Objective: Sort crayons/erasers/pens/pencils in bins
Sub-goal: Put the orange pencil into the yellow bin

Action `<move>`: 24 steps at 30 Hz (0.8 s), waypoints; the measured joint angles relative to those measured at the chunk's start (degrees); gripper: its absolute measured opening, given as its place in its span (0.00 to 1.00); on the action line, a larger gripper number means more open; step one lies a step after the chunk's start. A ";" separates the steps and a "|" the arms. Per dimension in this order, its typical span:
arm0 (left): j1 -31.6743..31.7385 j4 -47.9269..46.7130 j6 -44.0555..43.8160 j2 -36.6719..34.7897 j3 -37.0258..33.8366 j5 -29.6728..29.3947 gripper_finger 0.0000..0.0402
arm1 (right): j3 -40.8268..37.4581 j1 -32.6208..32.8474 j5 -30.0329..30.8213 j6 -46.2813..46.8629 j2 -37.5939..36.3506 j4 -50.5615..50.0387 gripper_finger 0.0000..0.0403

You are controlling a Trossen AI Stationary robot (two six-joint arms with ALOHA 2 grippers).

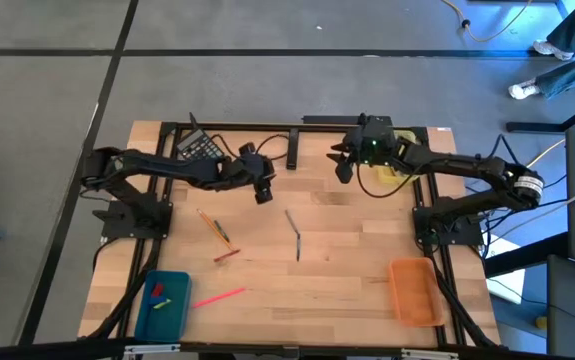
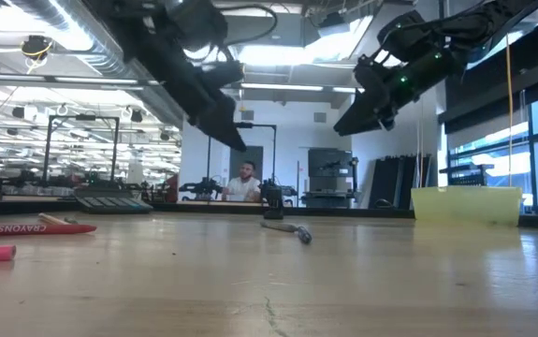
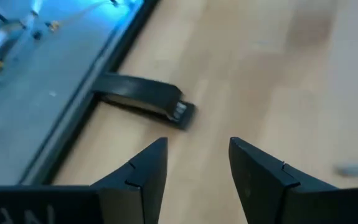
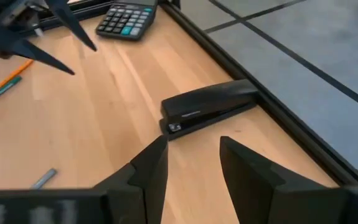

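Crayons (image 1: 216, 227) lie below and outward of my left gripper (image 1: 264, 192), long axes slanting across the table, well apart from the teal bin (image 1: 179, 316). That arm is nearer; my right gripper (image 1: 343, 166) hovers farther off. Both sets of jaws hang parted, empty. One red stick (image 2: 33, 227) reads "CRAYONS".
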 joint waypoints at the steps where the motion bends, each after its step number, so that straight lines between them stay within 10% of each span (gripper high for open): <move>1: -0.69 -2.20 -1.79 -0.77 0.00 0.01 0.40 | 0.00 0.63 -0.03 -0.01 0.00 -0.02 0.37; 11: -10.95 -20.07 -18.14 -2.66 -0.05 16.78 0.40 | 0.00 8.64 -0.02 0.02 0.00 0.16 0.37; 18: -18.48 -36.84 -48.82 -3.19 -0.05 10.69 0.40 | 0.00 17.07 3.03 1.92 0.00 0.33 0.37; 24: -25.43 -50.62 -49.78 -3.17 -0.05 12.87 0.40 | 0.00 23.42 6.91 4.63 0.00 3.17 0.37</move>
